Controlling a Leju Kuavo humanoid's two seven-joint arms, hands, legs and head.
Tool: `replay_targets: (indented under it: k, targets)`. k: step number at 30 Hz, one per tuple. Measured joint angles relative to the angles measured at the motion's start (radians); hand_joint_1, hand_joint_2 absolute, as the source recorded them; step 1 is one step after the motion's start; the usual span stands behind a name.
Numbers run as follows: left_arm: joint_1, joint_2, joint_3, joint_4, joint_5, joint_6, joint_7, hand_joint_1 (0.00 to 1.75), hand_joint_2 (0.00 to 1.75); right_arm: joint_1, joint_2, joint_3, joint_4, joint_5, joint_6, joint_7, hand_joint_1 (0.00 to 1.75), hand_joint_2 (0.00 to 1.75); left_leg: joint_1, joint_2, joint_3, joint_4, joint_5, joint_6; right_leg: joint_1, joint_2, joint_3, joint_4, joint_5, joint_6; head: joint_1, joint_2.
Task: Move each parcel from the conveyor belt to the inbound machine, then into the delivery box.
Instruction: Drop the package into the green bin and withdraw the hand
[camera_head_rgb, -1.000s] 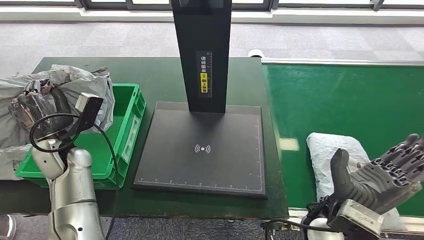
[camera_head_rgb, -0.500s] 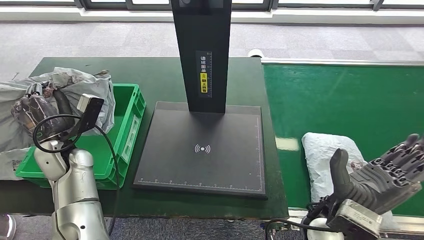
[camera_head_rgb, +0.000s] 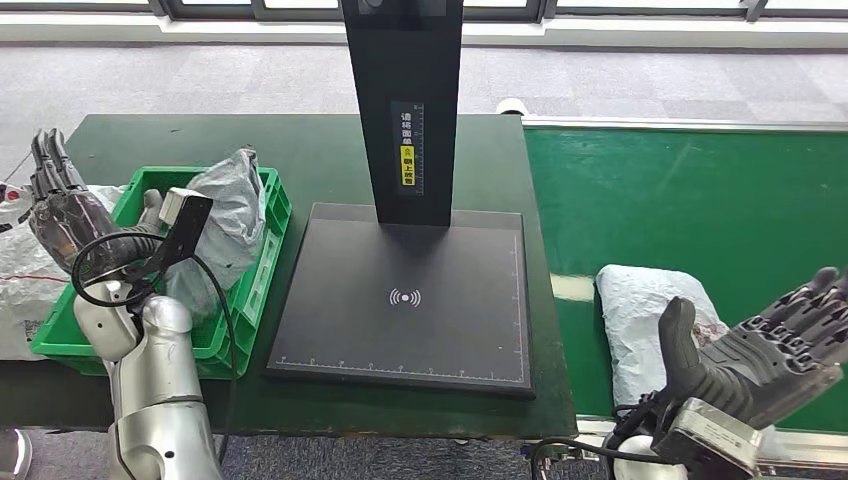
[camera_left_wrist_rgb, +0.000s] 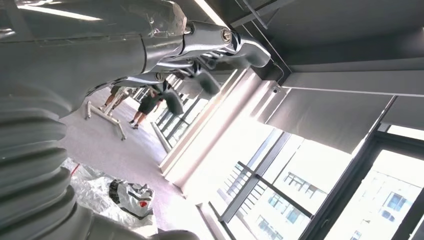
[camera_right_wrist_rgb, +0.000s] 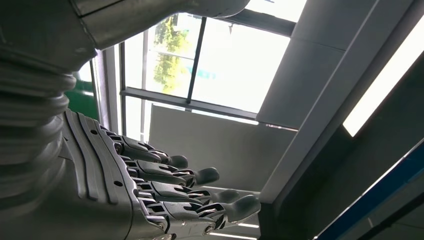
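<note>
Parcel on belt: white soft parcel (camera_head_rgb: 655, 325) lies on the green conveyor belt (camera_head_rgb: 700, 200), near its front edge, long axis running away from the robot.
Right hand: right hand (camera_head_rgb: 765, 355) hovers just beside the white parcel, on its right and toward the robot, palm facing it; fingers (camera_right_wrist_rgb: 200, 176) spread, grasping nothing. It is clearly the nearer hand.
Left hand: left hand (camera_head_rgb: 60, 205) is raised at the far left edge of the green delivery box (camera_head_rgb: 262, 262), fingers straight and released.
Parcel in box: grey parcel (camera_head_rgb: 222, 225) sits inside the delivery box, leaning on its right wall.
Inbound machine: black scan plate (camera_head_rgb: 405, 300) on the table (camera_head_rgb: 310, 155), between box and belt, bare, with a wireless symbol.
Writing: yellow-and-black label on the machine's post (camera_head_rgb: 405, 100), characters too small to read.
</note>
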Motion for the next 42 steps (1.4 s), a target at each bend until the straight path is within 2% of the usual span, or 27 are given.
replay_targets:
  k: [22, 24, 27, 30, 33, 35, 38, 42]
  targets:
    - [-0.007, -0.029, 0.037, -0.001, 0.054, 0.000, -0.092, 0.00, 1.75, -0.002, 0.001, 0.000, 0.018, 0.002, 0.000, 0.000, 0.00, 1.75, 0.000, 0.000, 0.000, 0.000, 0.000, 0.000, 0.000, 0.000, 0.000, 0.000, 0.000, 0.000, 0.000, 0.000]
    - [-0.007, -0.031, 0.043, 0.002, 0.145, 0.000, -0.148, 0.00, 1.75, -0.001, 0.001, 0.000, 0.021, 0.005, 0.000, 0.000, 0.00, 1.75, 0.000, 0.000, 0.000, 0.000, 0.000, 0.000, 0.000, 0.000, 0.000, 0.000, 0.000, 0.000, 0.000, 0.000]
    - [-0.007, -0.039, 0.047, 0.031, 0.441, -0.007, -0.300, 0.00, 1.75, -0.003, 0.001, 0.000, 0.037, 0.027, 0.000, 0.000, 0.00, 1.75, 0.000, 0.000, 0.000, 0.000, 0.000, 0.000, 0.000, 0.000, 0.000, 0.000, 0.000, 0.000, 0.000, 0.000]
    - [0.024, -0.045, 0.016, 0.048, 0.799, -0.113, -0.384, 0.00, 1.75, -0.007, 0.001, -0.004, 0.085, 0.080, 0.000, 0.002, 0.00, 1.75, 0.000, 0.000, 0.001, 0.000, 0.000, 0.000, 0.000, 0.000, 0.000, 0.000, 0.000, 0.000, 0.000, 0.000]
    - [0.104, -0.046, -0.085, 0.002, 1.122, -0.337, -0.400, 0.00, 1.75, -0.013, 0.001, -0.038, 0.155, 0.188, 0.001, 0.034, 0.00, 1.75, 0.000, 0.000, 0.000, 0.000, 0.000, 0.000, 0.000, 0.000, 0.000, 0.000, 0.000, 0.000, 0.000, 0.000]
    - [0.171, -0.046, -0.167, -0.049, 1.276, -0.479, -0.403, 0.00, 1.75, -0.014, 0.001, -0.077, 0.199, 0.290, 0.002, 0.085, 0.00, 1.75, 0.000, 0.000, 0.000, 0.000, -0.001, 0.000, -0.001, -0.001, 0.000, 0.000, 0.000, 0.000, 0.000, 0.000]
    - [0.253, -0.044, -0.264, -0.108, 1.394, -0.612, -0.403, 0.00, 1.75, -0.018, 0.002, -0.145, 0.252, 0.455, 0.002, 0.181, 0.00, 1.75, -0.001, 0.000, -0.001, 0.000, -0.002, 0.001, -0.001, -0.001, 0.000, -0.001, -0.001, 0.001, 0.000, 0.000]
    - [0.301, -0.037, -0.333, -0.153, 1.435, -0.669, -0.404, 0.00, 1.75, -0.022, 0.004, -0.208, 0.297, 0.537, 0.002, 0.236, 0.00, 1.75, -0.001, -0.001, -0.001, 0.000, -0.002, 0.001, -0.001, -0.002, 0.000, -0.001, -0.001, 0.001, 0.000, 0.000]
